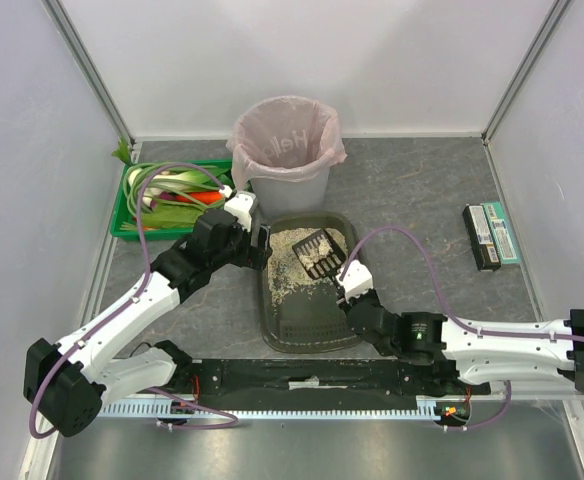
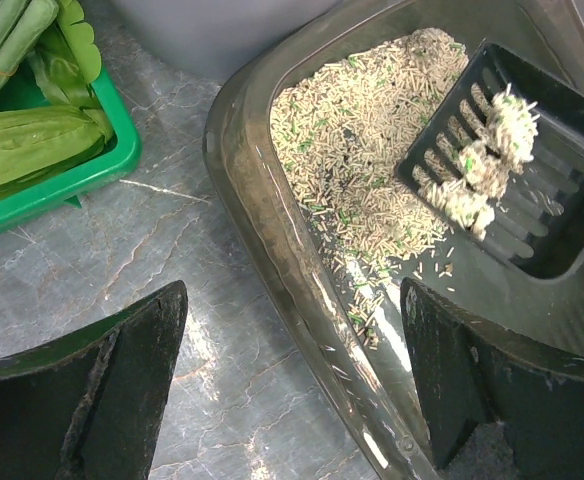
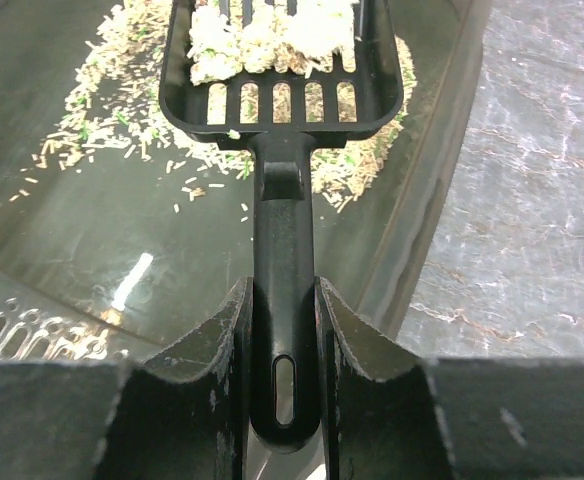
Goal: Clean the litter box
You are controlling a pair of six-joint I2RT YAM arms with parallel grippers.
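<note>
The dark olive litter box lies at the table's middle with beige litter heaped at its far end. My right gripper is shut on the handle of a black slotted scoop, held above the litter with whitish clumps on its blade. The scoop and clumps also show in the left wrist view. My left gripper is open, its jaws straddling the box's left rim without closing on it; it sits at the box's far left corner.
A grey bin with a pink bag stands just behind the box. A green crate of vegetables is at the back left. A flat dark and teal packet lies at the right. Walls enclose the table.
</note>
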